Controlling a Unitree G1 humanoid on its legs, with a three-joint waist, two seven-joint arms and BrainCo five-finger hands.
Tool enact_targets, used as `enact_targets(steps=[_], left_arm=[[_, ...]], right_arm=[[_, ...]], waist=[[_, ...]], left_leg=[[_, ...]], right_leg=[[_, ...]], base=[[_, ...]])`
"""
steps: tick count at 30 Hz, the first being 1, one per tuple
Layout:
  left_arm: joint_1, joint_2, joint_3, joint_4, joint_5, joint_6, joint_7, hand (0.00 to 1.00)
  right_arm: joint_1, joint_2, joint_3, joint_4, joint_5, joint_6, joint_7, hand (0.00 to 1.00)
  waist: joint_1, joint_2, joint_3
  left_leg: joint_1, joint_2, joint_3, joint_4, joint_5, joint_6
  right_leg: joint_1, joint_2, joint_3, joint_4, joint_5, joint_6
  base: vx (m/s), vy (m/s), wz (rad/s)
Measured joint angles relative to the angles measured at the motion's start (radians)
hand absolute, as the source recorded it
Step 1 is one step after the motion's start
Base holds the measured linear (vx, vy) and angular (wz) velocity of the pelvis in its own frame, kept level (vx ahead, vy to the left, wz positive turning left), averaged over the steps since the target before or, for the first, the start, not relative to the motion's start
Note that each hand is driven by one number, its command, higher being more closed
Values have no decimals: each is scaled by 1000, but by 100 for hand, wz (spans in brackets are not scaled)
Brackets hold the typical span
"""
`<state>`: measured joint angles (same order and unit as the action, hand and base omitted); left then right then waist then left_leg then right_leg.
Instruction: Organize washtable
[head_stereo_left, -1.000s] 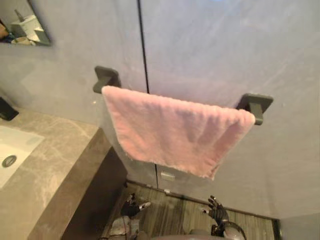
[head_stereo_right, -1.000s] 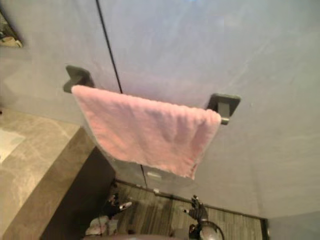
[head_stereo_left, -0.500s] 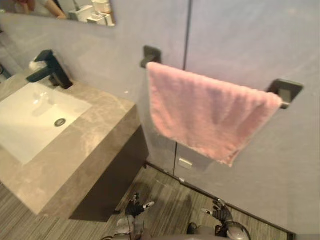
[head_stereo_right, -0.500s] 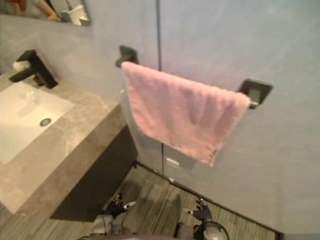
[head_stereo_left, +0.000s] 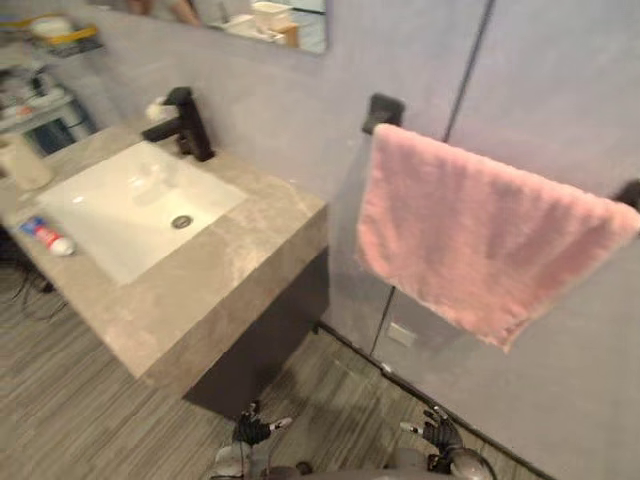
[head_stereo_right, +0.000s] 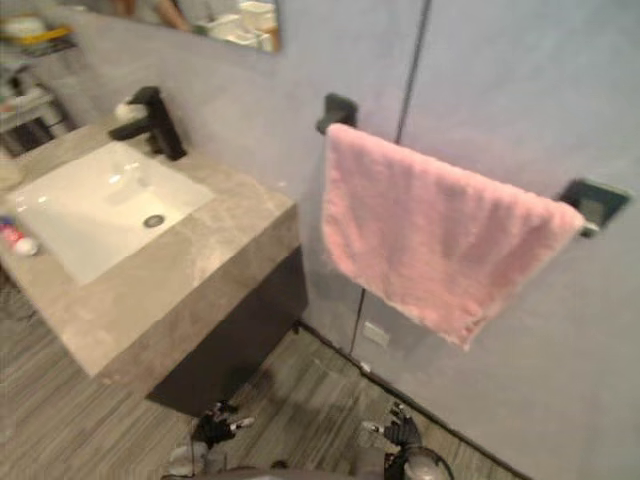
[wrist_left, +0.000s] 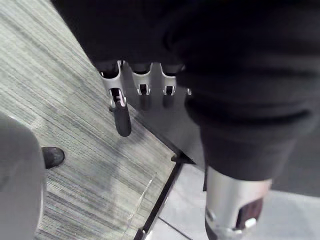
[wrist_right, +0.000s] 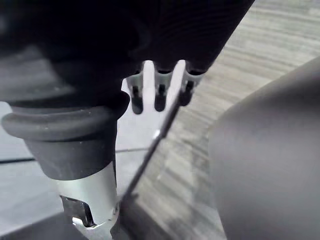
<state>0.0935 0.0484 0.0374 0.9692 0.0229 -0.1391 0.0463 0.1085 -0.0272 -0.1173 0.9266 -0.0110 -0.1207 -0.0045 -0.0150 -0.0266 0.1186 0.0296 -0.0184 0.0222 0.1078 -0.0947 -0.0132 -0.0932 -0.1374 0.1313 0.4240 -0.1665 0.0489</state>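
At about nine o'clock in the head view a cream-coloured cup (head_stereo_left: 22, 162) stands on the left end of the grey-brown marble surface (head_stereo_left: 215, 285). Just below it lies a small red, white and blue tube (head_stereo_left: 48, 238), beside the white rectangular sink basin (head_stereo_left: 105, 200). A black angular tap (head_stereo_left: 186, 124) rises behind the basin at eleven o'clock. At three o'clock a pink terry towel (head_stereo_left: 480, 235) hangs flat over a dark wall rail. Both hands hang low over the striped floor at six o'clock, well apart from the surface: the left hand (head_stereo_left: 250, 431) has its fingers (wrist_left: 121, 117) released and holds nothing, and the right hand (head_stereo_left: 436, 434) shows its fingers (wrist_right: 160, 97) equally slack and empty. The step in hand looks like turning to face the washtable. Next, the robot probably needs to step closer and raise its left hand towards the tube and cup.
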Motion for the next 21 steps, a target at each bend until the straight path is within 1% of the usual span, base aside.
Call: enact_targets(steps=[1,2,4,5,6,7,9,10,11,12,13,14,15,16,17,18,19,20,21], left_arm=[[-4,-1,2,0,0,0,1,0],[-4,-1,7,-1,0,0,1,0],[-4,-2,14,-3,0,0,1,0],[-4,-3,23,-15,0,0,1,0],[-4,-5,31,-21,0,-1,1,0],[-7,-12,45,-22,-2,0,3,0],[-10,-25,50,-45,-11,-1,3,0],[-12,-30,55,-57,-12,-1,5,0],[-19,-33,55,-67,-12,-1,11,0],[-24,-33,55,-70,-12,0,19,0],[-28,-34,55,-72,-12,1,21,0],[-31,-45,52,-83,-12,1,21,0],[-24,-56,40,-88,-11,1,20,0],[-24,-63,33,-89,-11,3,20,0],[-27,-63,14,-98,-10,3,19,0],[-27,-58,-10,-95,-9,3,18,0],[-38,-41,-15,-91,-9,5,18,0],[-31,-32,-20,-86,-10,5,18,0],[-29,-29,-27,-76,-9,4,18,0]], right_arm=[[6,1,5,0,0,2,1,0],[2,1,18,-1,0,7,4,0],[-6,3,20,-1,0,12,6,0],[-10,12,43,-9,0,13,5,0],[-13,13,56,-11,0,13,6,0],[-20,19,77,-26,-1,15,6,0],[-2,21,88,-73,-5,14,5,0],[1,23,88,-89,-7,14,3,0],[8,38,81,-102,-8,14,0,0],[9,42,79,-123,-7,12,-11,0],[9,38,78,-126,-7,12,-15,0],[10,28,79,-126,-7,12,-16,0],[18,26,78,-128,-8,12,-19,0],[16,25,76,-138,-8,12,-19,0],[5,19,68,-137,-8,12,-19,0],[-1,26,53,-117,-8,12,-16,0],[-7,36,48,-102,-8,11,-17,0],[-23,39,35,-70,-8,5,-17,0],[-30,35,30,-54,-7,9,-20,0]], waist=[[5,-1,-1],[8,-1,-1],[11,-2,-2],[31,-8,-1],[32,-12,0],[29,-12,0],[28,-5,11],[31,-1,20],[32,3,29],[28,-10,39],[24,-8,40],[26,2,40],[21,18,43],[18,32,43],[11,35,43],[-2,25,41],[-19,-18,29],[-22,-13,33],[-20,-1,35]], left_leg=[[-9,-2,-48,-1,5,-8],[-22,1,-100,-3,20,-21],[-32,1,-134,-4,33,-37],[-55,2,-164,-6,49,-46],[-62,1,-178,-4,58,-52],[-91,0,-216,-1,75,-65],[-142,1,-275,28,86,-79],[-166,6,-287,38,83,-72],[-189,49,-182,51,66,-20],[-199,88,-57,80,56,-15],[-223,111,32,139,51,-10],[-248,162,206,285,38,8],[-248,210,344,396,-27,26],[-256,224,397,406,-37,32],[-272,204,411,382,-26,56],[-267,129,346,260,14,67],[-260,91,335,211,30,87],[-244,111,404,326,-55,68],[-213,114,407,307,-90,52]], right_leg=[[4,12,39,22,-16,-1],[9,24,64,32,-24,9],[19,27,60,17,-33,23],[32,23,20,-19,-52,33],[40,17,-3,-39,-61,40],[49,13,-49,-67,-77,44],[58,17,-121,-78,-93,27],[67,12,-164,-78,-97,20],[82,12,-226,-79,-100,14],[92,-6,-289,-88,-107,5],[98,-14,-316,-88,-108,3],[113,-25,-360,-90,-108,4],[133,-31,-411,-74,-110,7],[138,-28,-437,-56,-113,11],[125,-24,-442,-31,-130,6],[128,-9,-416,-91,-141,-27],[138,-24,-412,-138,-126,-18],[174,-36,-487,-177,-84,25],[190,-27,-500,-184,-80,29]], base=[[39,-230,135],[47,-233,126],[27,-159,76],[-28,-173,56],[-43,-182,81],[-76,-218,104],[-89,-161,118],[-120,-65,114],[-144,-85,143],[-139,-75,133],[-99,-67,128],[-75,0,117],[-52,10,117],[-48,46,144],[-68,49,175],[-96,59,196],[-54,73,198],[-16,70,140],[10,107,123]])
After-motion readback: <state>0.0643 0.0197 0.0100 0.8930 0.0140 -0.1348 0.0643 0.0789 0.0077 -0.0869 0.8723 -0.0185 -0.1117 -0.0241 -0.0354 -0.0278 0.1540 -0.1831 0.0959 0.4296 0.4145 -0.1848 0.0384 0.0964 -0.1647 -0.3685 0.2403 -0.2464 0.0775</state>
